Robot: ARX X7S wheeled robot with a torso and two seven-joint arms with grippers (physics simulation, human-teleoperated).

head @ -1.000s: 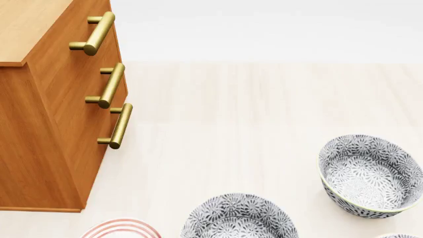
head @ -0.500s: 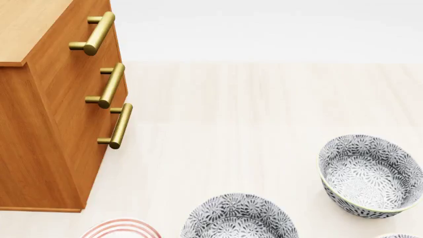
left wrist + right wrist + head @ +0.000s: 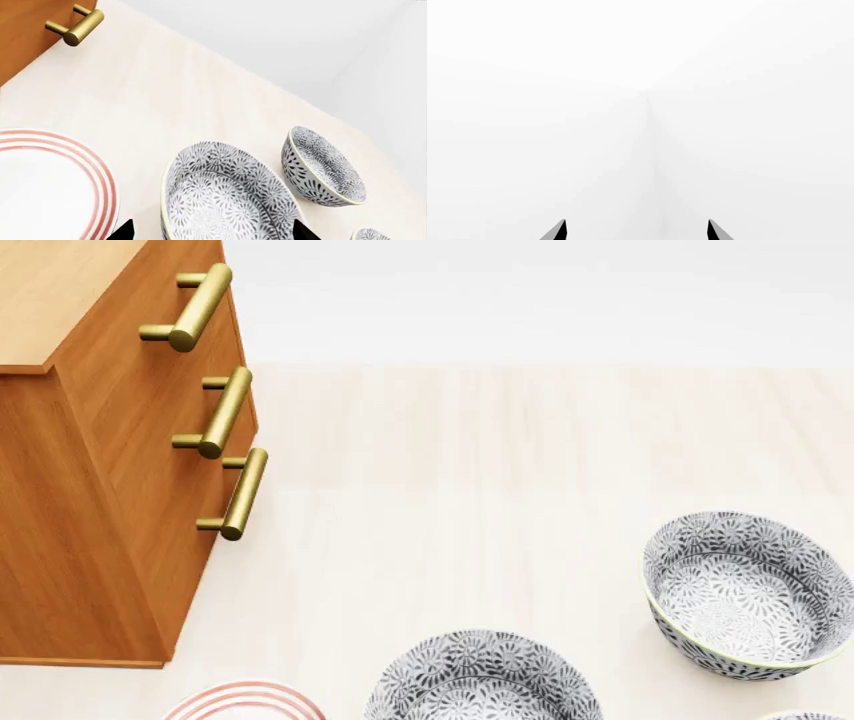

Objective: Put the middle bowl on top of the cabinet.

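Three deep bowls with a grey leaf pattern stand on the pale table. Counted left to right in the head view, the middle bowl (image 3: 747,590) (image 3: 323,167) is the upright one at the right. The left bowl (image 3: 481,680) (image 3: 227,195) lies just under my left gripper (image 3: 213,231), which is open with a fingertip on either side of it and holds nothing. Only the rim of the third bowl (image 3: 805,716) (image 3: 370,235) shows. The orange-brown cabinet (image 3: 94,490) stands at the left, its flat top (image 3: 54,290) bare. My right gripper (image 3: 637,230) is open and faces blank white.
A flat white plate with red rings (image 3: 247,702) (image 3: 40,185) lies in front of the cabinet, left of the left bowl. Brass bar handles (image 3: 220,410) jut from the cabinet's drawer front. Bare table (image 3: 507,460) stretches between the cabinet and the bowls.
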